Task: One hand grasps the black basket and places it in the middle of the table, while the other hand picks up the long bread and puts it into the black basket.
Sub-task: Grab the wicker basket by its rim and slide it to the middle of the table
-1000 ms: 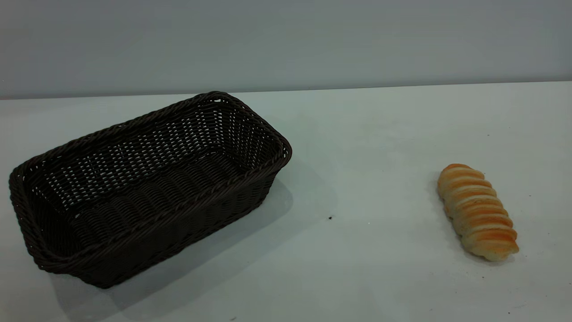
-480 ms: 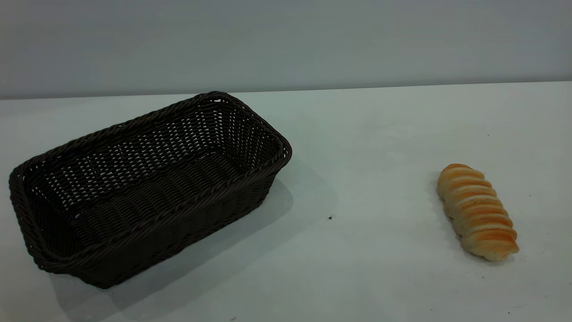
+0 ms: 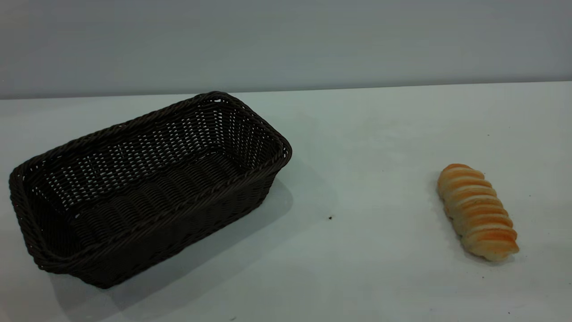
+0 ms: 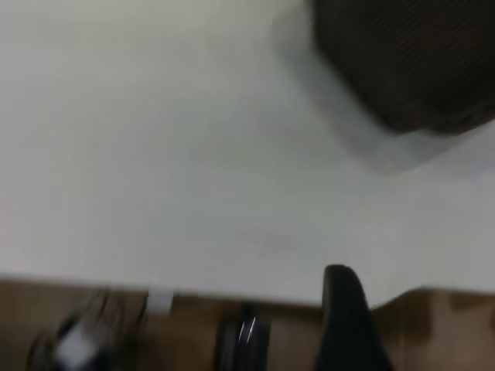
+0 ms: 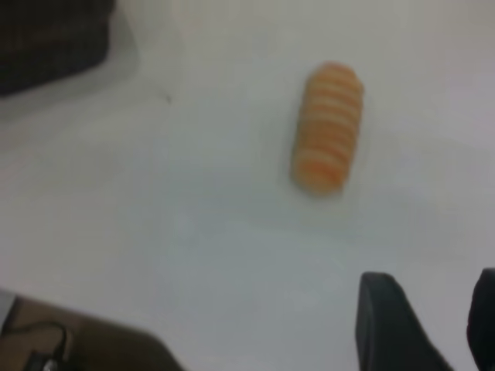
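On table's left: wicker basket (image 3: 147, 188) untouched | long bread (image 3: 477, 211) right, reachable | my right gripper (image 5: 424, 325) open; left gripper (image 4: 348, 317) unclear.

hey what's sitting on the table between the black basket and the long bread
Nothing but bare table with one tiny dark speck, closer to the black basket than to the long bread. The exterior view shows it.

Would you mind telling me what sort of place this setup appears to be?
Probably a robot lab tabletop staged for testing: a plain white table against a bare wall, holding only a black basket and a long bread.
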Robot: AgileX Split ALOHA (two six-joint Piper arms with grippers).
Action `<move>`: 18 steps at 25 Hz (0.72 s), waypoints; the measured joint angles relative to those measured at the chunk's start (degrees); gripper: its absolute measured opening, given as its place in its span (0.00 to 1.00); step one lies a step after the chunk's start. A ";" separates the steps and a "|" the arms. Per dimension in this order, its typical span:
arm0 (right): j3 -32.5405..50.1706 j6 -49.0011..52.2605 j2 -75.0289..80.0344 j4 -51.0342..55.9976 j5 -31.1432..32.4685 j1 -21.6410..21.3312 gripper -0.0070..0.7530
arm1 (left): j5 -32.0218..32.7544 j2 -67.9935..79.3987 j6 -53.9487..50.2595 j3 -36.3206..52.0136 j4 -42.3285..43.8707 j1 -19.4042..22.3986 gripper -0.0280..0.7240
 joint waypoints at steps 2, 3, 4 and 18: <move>0.00 0.00 3.84 -0.38 -3.70 0.54 0.32 | -0.20 5.91 -1.10 -0.11 0.98 0.00 0.73; 0.00 -0.07 5.87 -0.44 -4.95 0.65 0.32 | -0.71 8.33 -1.84 -0.41 1.38 0.00 0.74; 0.00 -0.43 7.53 -0.56 -6.13 0.65 0.32 | -1.78 11.07 -2.67 -0.64 1.83 0.00 0.74; 0.00 -2.08 20.50 -1.26 -17.06 0.65 0.56 | -27.48 43.79 -15.81 -1.04 7.62 0.00 0.74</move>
